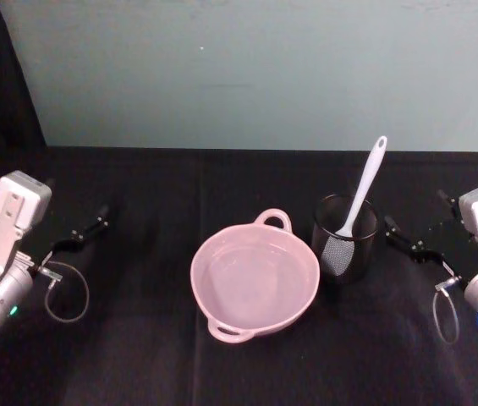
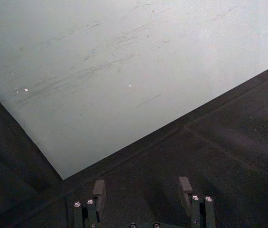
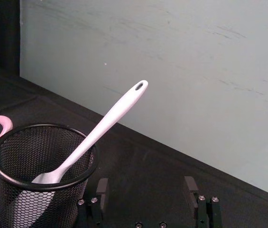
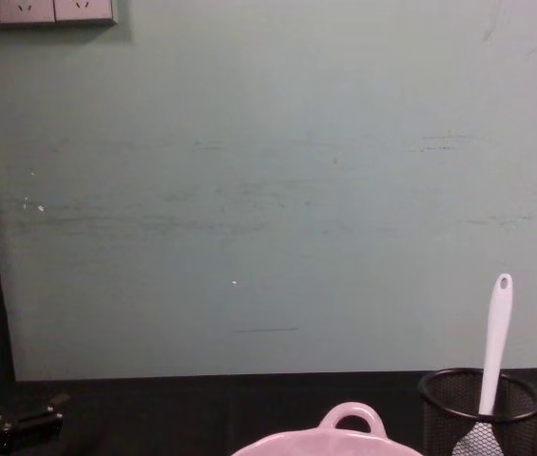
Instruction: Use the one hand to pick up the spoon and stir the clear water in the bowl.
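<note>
Pink bowl on black cloth, spoon in mesh cup, green wall, left pincer, right pincer both released

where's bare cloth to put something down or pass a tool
Widest bare cloth lies between the left tool and the bowl, and in front of the bowl. Narrower room between the mesh cup and the right tool. Crowded: bowl and cup sit close, spoon leaning out above.

The spoon has its blade sunk in the black mesh cup, dim behind the wire. The chest view's bottom edge cuts off the pink bowl.
</note>
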Motion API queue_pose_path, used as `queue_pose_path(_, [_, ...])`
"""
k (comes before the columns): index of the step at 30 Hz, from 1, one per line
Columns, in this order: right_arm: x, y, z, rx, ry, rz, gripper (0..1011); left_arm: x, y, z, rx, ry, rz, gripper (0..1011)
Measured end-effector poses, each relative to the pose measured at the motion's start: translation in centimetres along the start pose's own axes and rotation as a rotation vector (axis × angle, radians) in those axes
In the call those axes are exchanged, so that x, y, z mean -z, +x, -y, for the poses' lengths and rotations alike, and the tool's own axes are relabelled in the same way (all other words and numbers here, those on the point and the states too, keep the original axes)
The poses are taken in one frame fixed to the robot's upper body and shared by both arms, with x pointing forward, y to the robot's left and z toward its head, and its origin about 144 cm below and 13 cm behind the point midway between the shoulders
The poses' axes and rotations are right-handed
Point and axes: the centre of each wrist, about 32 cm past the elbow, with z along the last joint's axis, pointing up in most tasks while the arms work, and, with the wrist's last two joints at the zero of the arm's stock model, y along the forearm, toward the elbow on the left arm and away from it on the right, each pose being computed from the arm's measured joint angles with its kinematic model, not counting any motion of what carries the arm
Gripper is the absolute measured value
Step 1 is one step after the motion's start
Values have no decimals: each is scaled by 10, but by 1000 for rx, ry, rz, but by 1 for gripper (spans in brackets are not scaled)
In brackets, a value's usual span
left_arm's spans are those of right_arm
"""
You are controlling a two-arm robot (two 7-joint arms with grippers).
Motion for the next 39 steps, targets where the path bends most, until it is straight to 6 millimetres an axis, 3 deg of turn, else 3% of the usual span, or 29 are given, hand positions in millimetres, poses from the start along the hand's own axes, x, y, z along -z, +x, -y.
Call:
queue_pose_path(12, [-1, 9, 24, -13, -3, -24, 1003, 0, 0, 0, 0, 0, 0, 1005])
queue_pose_path(16, [-9, 15, 33, -26, 18, -138, 1003, 0, 0, 0, 0, 0, 0, 1005])
queue_pose_path(23, [-27, 30, 41, -132, 45, -491, 1003, 0, 0, 0, 0, 0, 0, 1005])
queue_pose_path(29, [-37, 45, 18, -249, -10, -709, 1003, 0, 0, 0, 0, 0, 0, 1005])
queue_pose_path(39, [-34, 60, -29, -349, -83, -850, 1003, 0, 0, 0, 0, 0, 0, 1005])
